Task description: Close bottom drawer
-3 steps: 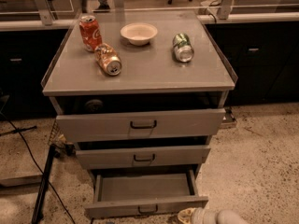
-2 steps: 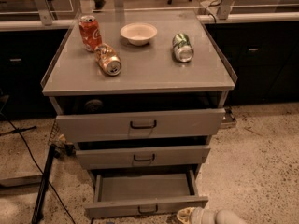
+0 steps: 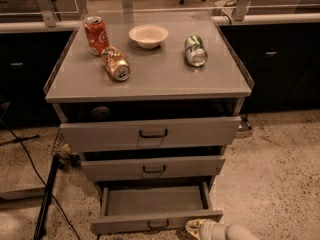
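Gripper (image 3: 199, 228) sits low at about 5 o'clock in the view, a pale, yellowish rounded tip on a smooth grey tubular arm (image 3: 236, 232) that enters from the bottom edge. Whether it is open or closed cannot be told, and it holds nothing visible. It lies just beside the right end of the bottom drawer's front; actual contact cannot be made out.

The bottom drawer (image 3: 155, 201) stands pulled well out of the cabinet toward 6 o'clock, its shallow grey metal tray exposed and bare inside. Its narrow front panel runs 9 to 3 o'clock and faces 6 o'clock, with a small black bar handle (image 3: 158, 223) at centre.

At 12 o'clock from it, the middle drawer (image 3: 152, 168) and the taller top drawer (image 3: 150, 133) also stand partly out, each a flat grey front with a black handle.

The cabinet top (image 3: 150, 79) is a smooth grey slab with a raised lip. On it a red Coca-Cola can (image 3: 95, 34) stands upright at 10 o'clock, an orange can (image 3: 116, 64) lies on its side just beside it, a round white bowl (image 3: 148, 35) sits at 12 o'clock, and a green can (image 3: 195, 50) lies on its side at 2 o'clock. The speckled stone floor (image 3: 270, 174) surrounds the cabinet.
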